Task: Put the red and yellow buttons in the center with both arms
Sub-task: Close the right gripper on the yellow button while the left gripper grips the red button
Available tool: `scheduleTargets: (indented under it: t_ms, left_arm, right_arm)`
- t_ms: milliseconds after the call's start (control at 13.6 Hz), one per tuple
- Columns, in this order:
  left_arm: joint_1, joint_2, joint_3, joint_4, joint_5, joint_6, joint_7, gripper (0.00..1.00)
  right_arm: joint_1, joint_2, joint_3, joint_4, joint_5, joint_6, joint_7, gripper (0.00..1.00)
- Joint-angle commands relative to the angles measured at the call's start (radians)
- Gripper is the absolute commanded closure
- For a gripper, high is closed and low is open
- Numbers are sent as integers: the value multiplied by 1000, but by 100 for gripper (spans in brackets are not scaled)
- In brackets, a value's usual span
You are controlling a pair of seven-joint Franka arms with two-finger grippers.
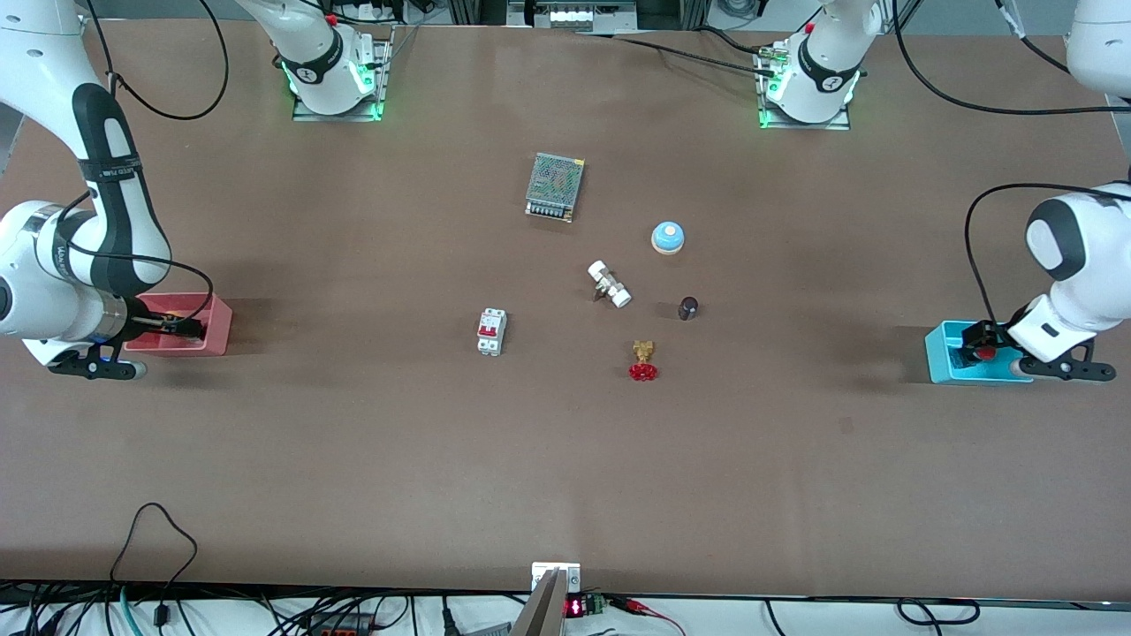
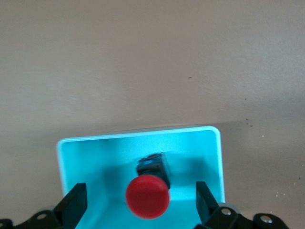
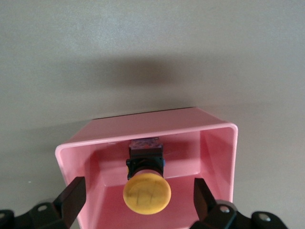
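Observation:
The red button (image 2: 147, 196), a round red cap on a dark body, lies in a cyan bin (image 2: 212, 143) at the left arm's end of the table. My left gripper (image 2: 140, 202) is open, its fingers either side of the cap and apart from it; it also shows in the front view (image 1: 976, 346). The yellow button (image 3: 147, 192) lies in a pink bin (image 3: 224, 143) at the right arm's end. My right gripper (image 3: 138, 198) is open around that cap without touching it, and shows in the front view (image 1: 181, 327). The brown tabletop (image 1: 565, 424) lies between the bins.
Near the table's middle lie a mesh-covered power supply (image 1: 555, 186), a blue-and-white bell (image 1: 668, 237), a white fitting (image 1: 610, 283), a dark knob (image 1: 688, 307), a brass valve with a red handwheel (image 1: 644, 360) and a white-and-red circuit breaker (image 1: 491, 331).

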Motion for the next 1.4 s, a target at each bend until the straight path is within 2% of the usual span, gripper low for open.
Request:
scheduleTargets:
  t_ms: [0,220,367,441,588,881,1102,1249,1322]
  left_arm:
    - [79,27,-75,3,-7,19,34,0]
    - [139,52,-122,12,-7,19,61,0]
    - [142,52,-124,14,-7,21,61,0]
    - [142,53,-124,18,-7,21,61,4]
    - [141,55,-124,27,-5,21,61,23]
    - [142,73,-124,37,-5,21,61,26]
    - [147,84,-124,37,-5,21,62,31]
    - [147,84,-124,37,-5,21,62,39]
    - [147,84,-124,37,-5,21,62,51]
  right_arm:
    - [-9,5,7,-5,-18,3,-23,0]
    - [-11,12,7,-4,-18,6,-23,5]
    - [-11,12,7,-5,-18,4,-25,21]
    - [-11,15,7,-4,-18,3,-25,30]
    - [-11,17,7,-4,-18,1,-49,36]
    - [-12,18,7,-4,-18,1,-52,38]
    - [-12,18,7,-4,-18,1,-54,44]
    - [-11,18,7,-4,-18,0,-54,51]
    - [-9,18,7,-4,-18,0,-53,56]
